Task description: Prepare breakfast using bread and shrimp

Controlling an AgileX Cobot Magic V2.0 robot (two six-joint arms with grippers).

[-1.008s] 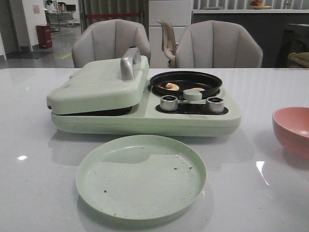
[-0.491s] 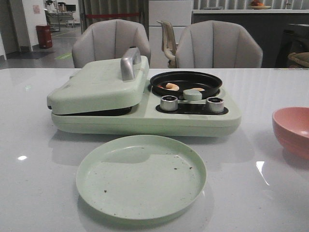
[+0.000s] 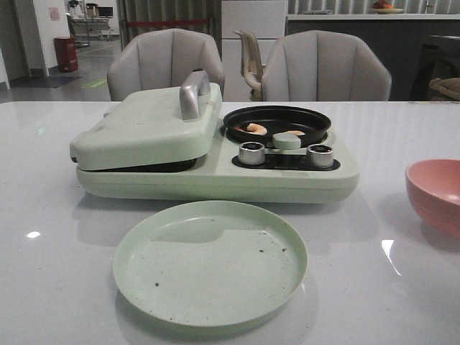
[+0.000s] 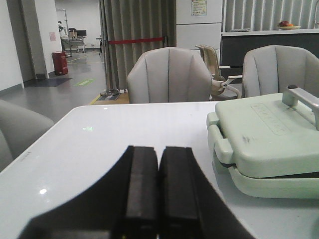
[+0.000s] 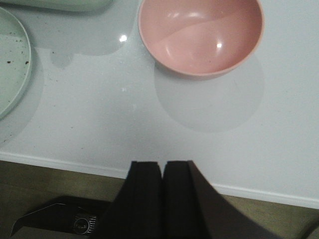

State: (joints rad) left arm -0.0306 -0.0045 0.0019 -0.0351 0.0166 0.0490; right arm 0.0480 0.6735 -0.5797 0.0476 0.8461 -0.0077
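Note:
The shrimp (image 3: 256, 129) lie as small orange-pink pieces in the black pan (image 3: 277, 121) on the right half of the pale green breakfast maker (image 3: 215, 165). Its left lid (image 3: 147, 128) is shut, with a silver handle (image 3: 192, 93) on top. The bread is hidden or out of view. An empty pale green plate (image 3: 210, 261) lies in front of the maker. My left gripper (image 4: 158, 152) is shut and empty, over the table left of the maker (image 4: 264, 139). My right gripper (image 5: 162, 167) is shut and empty at the table's front edge. Neither gripper shows in the front view.
A pink bowl (image 3: 436, 192) stands at the right, also in the right wrist view (image 5: 200, 34). Two silver knobs (image 3: 251, 153) sit on the maker's front. Grey chairs (image 3: 165, 63) stand behind the table. The plate's rim shows in the right wrist view (image 5: 15, 74).

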